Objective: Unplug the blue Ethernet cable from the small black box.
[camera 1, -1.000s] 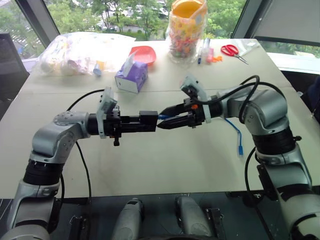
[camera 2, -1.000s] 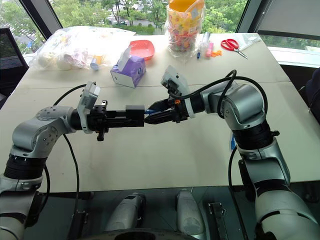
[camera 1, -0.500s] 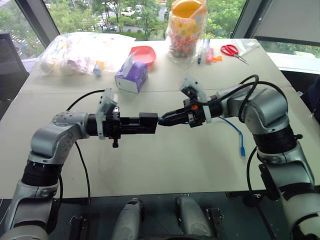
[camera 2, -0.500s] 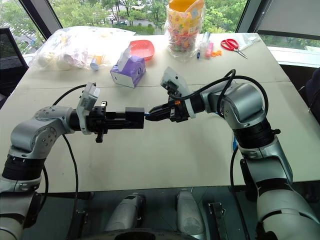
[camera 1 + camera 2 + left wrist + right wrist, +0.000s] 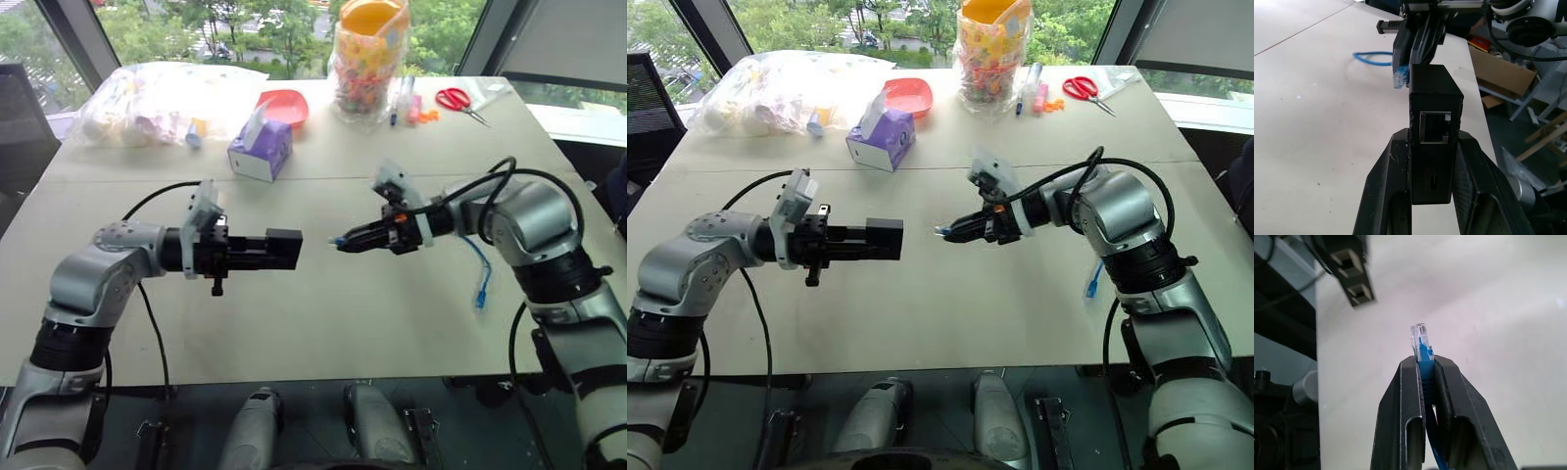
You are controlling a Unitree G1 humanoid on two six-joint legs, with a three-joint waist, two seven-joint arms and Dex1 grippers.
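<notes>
In the left eye view, at center left, the left gripper pinches the small black box above the tabletop. A clear gap separates it from the right gripper.

In the right wrist view, the fingers are pressed on the blue Ethernet cable, its plug free.

In the left wrist view, the box port stands empty.

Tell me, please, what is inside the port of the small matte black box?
Nothing: the small matte black box shows an empty port. The light-blue Ethernet cable is out, pinched behind its clear plug in the right gripper. The port's depths are too dark to see.
</notes>
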